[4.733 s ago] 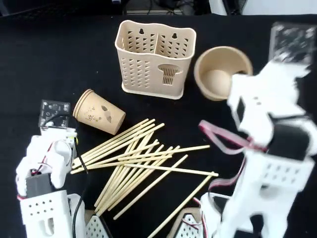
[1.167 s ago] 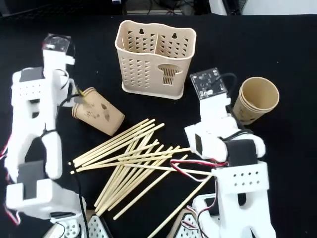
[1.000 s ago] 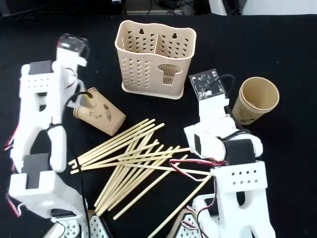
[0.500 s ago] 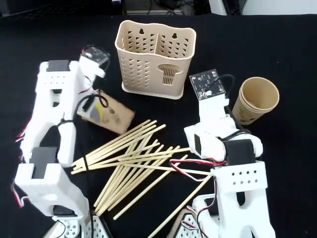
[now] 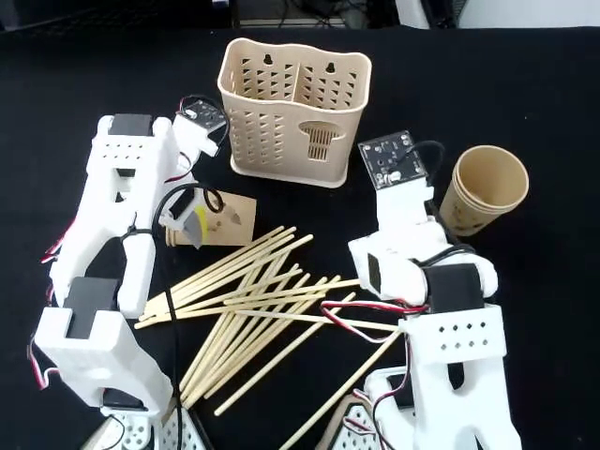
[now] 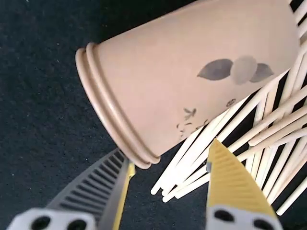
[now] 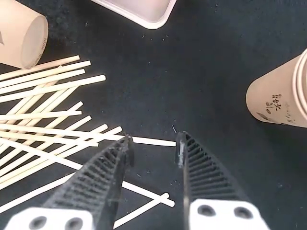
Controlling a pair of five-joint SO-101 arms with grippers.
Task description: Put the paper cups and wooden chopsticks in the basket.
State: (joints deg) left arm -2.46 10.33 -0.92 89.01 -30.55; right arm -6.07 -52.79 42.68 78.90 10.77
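Beige perforated plastic basket [image 5: 293, 111] stands beyond both pincers. Left arm is bent forward and low. Left pincer [image 6: 169, 155] is spread, one finger just beside the rim of the tan paper cup [image 6: 192, 76], which lies on its side. Right pincer [image 7: 154, 141] is spread and points down, with the stacked paper cups [image 7: 280, 93] off to one side. Wooden chopsticks [image 5: 253, 300] lie scattered between the pincers.

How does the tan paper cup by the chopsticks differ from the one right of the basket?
The left tan paper cup lies on its side; the right tan paper cup stands mouth up. The left cup touches the wooden chopsticks; the right cup stands apart. Both are outside the beige plastic basket.
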